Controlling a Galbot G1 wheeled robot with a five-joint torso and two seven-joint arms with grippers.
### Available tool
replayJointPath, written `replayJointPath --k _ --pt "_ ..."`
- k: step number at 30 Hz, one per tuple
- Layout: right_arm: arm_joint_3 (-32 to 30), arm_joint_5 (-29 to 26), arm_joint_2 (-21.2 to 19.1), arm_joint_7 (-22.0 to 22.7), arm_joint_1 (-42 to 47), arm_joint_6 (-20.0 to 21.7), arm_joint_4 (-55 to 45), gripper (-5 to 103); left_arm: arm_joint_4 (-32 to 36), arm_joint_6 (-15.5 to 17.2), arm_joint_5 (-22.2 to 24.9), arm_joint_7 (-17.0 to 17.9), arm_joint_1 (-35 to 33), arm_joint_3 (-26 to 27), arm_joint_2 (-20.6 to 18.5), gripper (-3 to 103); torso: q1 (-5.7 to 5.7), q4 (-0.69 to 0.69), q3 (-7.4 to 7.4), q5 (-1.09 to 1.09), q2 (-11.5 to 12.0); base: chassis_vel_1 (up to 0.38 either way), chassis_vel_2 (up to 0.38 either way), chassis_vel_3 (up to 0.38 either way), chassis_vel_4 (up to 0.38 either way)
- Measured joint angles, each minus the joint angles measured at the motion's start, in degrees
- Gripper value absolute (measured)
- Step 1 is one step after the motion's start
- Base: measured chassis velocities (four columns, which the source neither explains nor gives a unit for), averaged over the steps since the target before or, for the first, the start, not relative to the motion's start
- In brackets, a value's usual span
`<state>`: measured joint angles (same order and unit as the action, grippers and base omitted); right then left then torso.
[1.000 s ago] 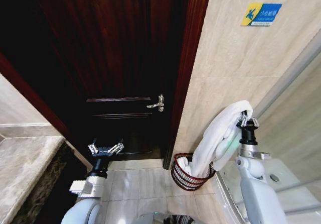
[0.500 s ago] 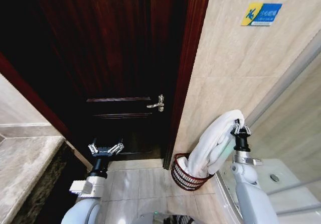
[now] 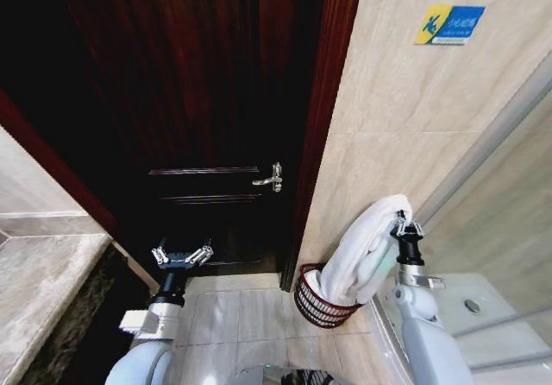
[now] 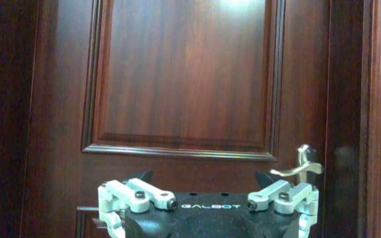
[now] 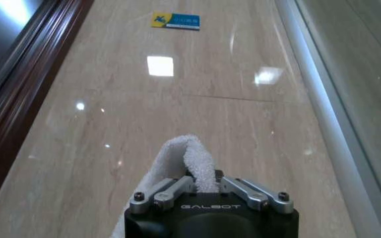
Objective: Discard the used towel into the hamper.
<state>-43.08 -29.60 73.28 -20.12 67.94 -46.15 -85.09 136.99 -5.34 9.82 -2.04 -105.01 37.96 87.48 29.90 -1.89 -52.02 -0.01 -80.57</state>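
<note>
The right gripper (image 3: 405,226) is closed on the top fold of a white towel (image 3: 366,249); in the right wrist view the fingers (image 5: 167,191) pinch the cloth (image 5: 189,163) between them. The towel hangs down from the gripper, and its lower end is inside the hamper (image 3: 321,303). The hamper is a dark red-brown wire basket that stands on the tiled floor (image 3: 233,316), against the beige tile wall (image 3: 388,135) and just beside the dark wooden door frame (image 3: 315,143). A small blue and yellow sign (image 3: 448,24) is high on this wall.

The left gripper (image 3: 182,255) is held up in front of the dark wooden door (image 3: 207,100), well apart from the hamper, with its fingers (image 4: 134,191) spread open and nothing between them. The metal door handle (image 3: 271,178) is near it.
</note>
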Motion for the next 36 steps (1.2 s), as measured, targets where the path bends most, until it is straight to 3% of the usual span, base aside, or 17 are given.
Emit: replayJointPath --k 9,19,36 --pt "1.2 -0.1 0.7 0.1 1.7 -0.2 0.2 6 0.0 0.0 0.0 0.0 0.0 0.0 0.0 100 0.0 0.0 0.0 0.0 0.0 0.0 0.0 0.0 0.0" --pt "4.7 -3.5 1.3 3.5 0.3 1.7 5.6 6 0.0 0.0 0.0 0.0 0.0 0.0 0.0 100 0.0 0.0 0.0 0.01 0.0 0.0 0.0 0.0 0.0" --pt "4.7 -3.7 1.3 3.4 -0.1 1.5 7.8 6 0.0 0.0 0.0 0.0 0.0 0.0 0.0 100 0.0 0.0 0.0 0.01 0.0 0.0 0.0 0.0 0.0"
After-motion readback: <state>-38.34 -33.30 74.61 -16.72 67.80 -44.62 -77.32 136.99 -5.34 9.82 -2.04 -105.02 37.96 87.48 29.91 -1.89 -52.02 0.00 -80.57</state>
